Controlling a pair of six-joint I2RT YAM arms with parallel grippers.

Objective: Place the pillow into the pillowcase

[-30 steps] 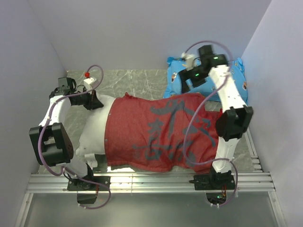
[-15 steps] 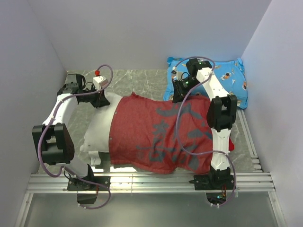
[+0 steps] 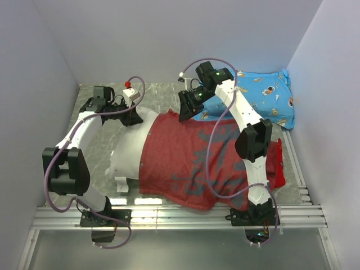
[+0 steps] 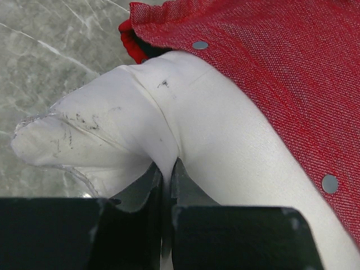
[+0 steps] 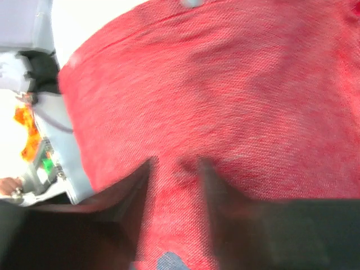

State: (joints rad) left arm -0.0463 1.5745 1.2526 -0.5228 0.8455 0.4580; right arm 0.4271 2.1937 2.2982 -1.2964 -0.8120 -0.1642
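My left gripper (image 4: 166, 170) is pressed together on a fold of the pillow (image 4: 214, 135), pinching the white cloth at its far corner. That corner sticks out bare over the table (image 4: 50, 62). Just beyond my fingers lies the mouth of the pillowcase (image 4: 292, 67), its hem dotted with snaps and lying across the pillow.

My right gripper (image 5: 175, 177) stands partly apart, with red cloth in the gap between the fingers. The wrist view is blurred, so I cannot tell whether I have the cloth pinched or only straddle it. From above, this gripper is at the far edge of the pillowcase, close to the mouth and not far from my left one.

The pillow lies with its long axis running left to right across the table. Most of it is inside the pillowcase, and only its left end shows. That bare end lies to the left of the hem, on my left arm's side, so the left arm is nearer to it and the right arm is nearer to the case's far hem. I judge the coming move turns on this: the hem must travel left along the long axis, over the end I hold.

The blue pillow (image 3: 264, 95) sits behind my right arm, apart from the work.
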